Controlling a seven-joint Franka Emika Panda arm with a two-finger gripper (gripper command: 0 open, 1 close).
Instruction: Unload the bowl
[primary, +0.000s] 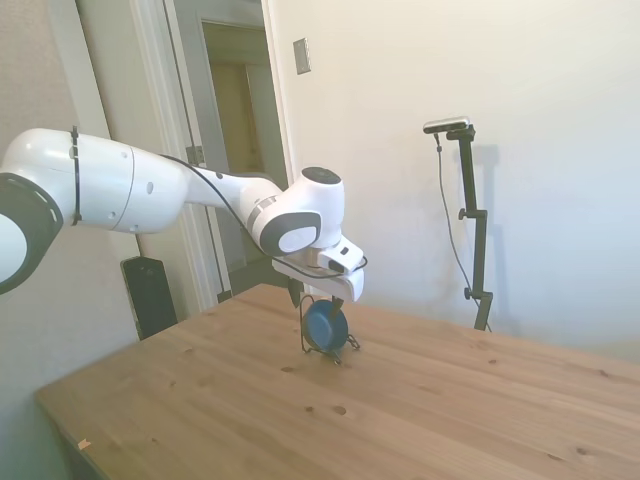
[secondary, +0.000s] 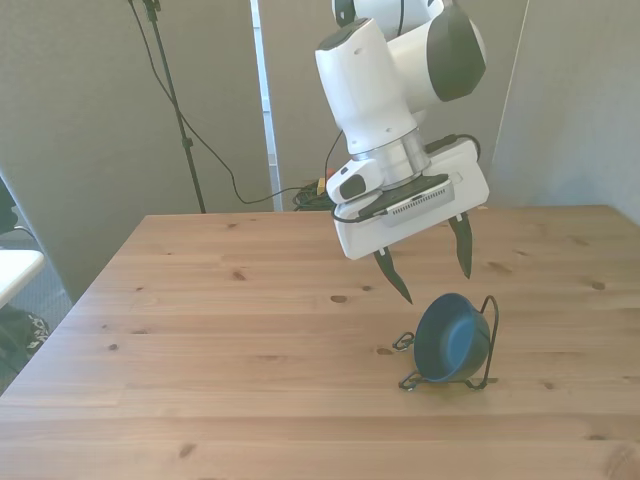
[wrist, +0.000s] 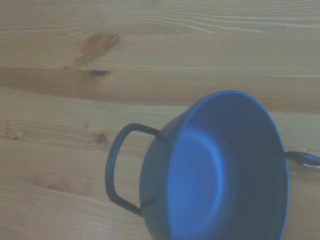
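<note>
The gripper (secondary: 432, 268) is held above the table with its two dark fingers spread wide and nothing between them; it hangs just above and slightly behind the bowl (secondary: 452, 338), not touching it. The bowl is propped on its edge in a thin black wire rack (secondary: 487, 342), its teal inside turned toward the front view's left, and the rack stands on the wooden table (secondary: 200, 340) toward the right side.

The bowl is judged to be small, rigid and light (likely glazed or plastic, so rather slippery), and breakable if it is dropped on its rim. The upper rim is the part best exposed: one finger could be set inside the hollow and the other against the dark outer wall, so that the thin wall is pinched. In the wrist view the bowl (wrist: 220, 175) is seen with a wire loop (wrist: 116, 170) hugging its outer side, which must be cleared when it is lifted.

The rack is slight and may be dragged along or tipped if the bowl is drawn out sideways rather than upward. Nothing else is seen on the table near the bowl.
</note>
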